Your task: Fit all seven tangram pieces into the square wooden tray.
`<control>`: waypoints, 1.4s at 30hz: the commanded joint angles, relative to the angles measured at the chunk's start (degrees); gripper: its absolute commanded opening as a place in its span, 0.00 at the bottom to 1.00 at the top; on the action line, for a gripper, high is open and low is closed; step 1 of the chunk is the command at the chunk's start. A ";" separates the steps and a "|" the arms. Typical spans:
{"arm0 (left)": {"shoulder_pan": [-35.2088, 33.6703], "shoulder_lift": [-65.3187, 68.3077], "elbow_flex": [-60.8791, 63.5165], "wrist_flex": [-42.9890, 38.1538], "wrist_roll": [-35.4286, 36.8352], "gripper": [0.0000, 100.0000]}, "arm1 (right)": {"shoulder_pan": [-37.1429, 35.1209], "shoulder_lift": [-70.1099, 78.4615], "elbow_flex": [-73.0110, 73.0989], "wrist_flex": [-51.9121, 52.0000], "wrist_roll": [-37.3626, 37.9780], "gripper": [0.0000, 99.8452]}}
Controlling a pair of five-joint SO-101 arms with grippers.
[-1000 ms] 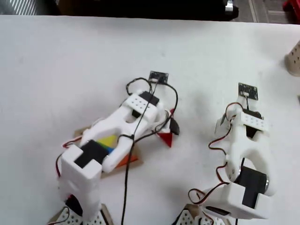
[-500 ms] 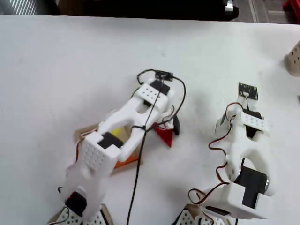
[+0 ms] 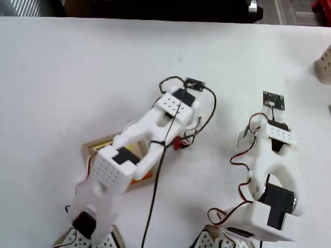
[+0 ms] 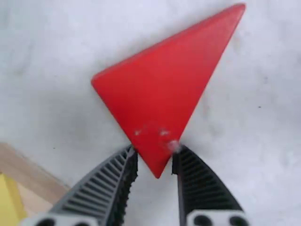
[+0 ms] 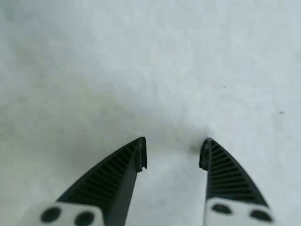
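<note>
Looking along the left gripper, we see its ribbed fingers drawn narrow, pinching the nearest corner of the red triangle. The triangle lies flat on the white table and widens away beyond the fingertips. Beside one finger, just outside it, sits a corner of the square wooden tray with a yellow piece inside. The right gripper hangs over the table, fingers moderately parted.
</note>
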 commanded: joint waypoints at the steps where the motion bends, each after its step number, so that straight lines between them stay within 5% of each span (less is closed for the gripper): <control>1: -0.57 0.48 0.00 0.26 -0.70 0.11 | 0.31 -0.22 -1.58 -0.48 0.79 0.19; 16: -0.40 -11.56 6.07 -0.88 -6.51 0.11 | 0.13 -0.22 -1.58 -0.48 0.79 0.19; 25: 0.04 -31.34 32.18 -22.95 -11.08 0.12 | 0.13 -0.22 -1.67 -0.48 0.79 0.19; 36: -5.23 -28.53 43.34 -61.19 -11.34 0.14 | 0.13 -0.22 -1.67 -0.48 0.79 0.19; 42: -5.41 -25.45 41.67 -60.48 -11.34 0.22 | 0.13 -0.22 -1.67 -0.48 0.79 0.19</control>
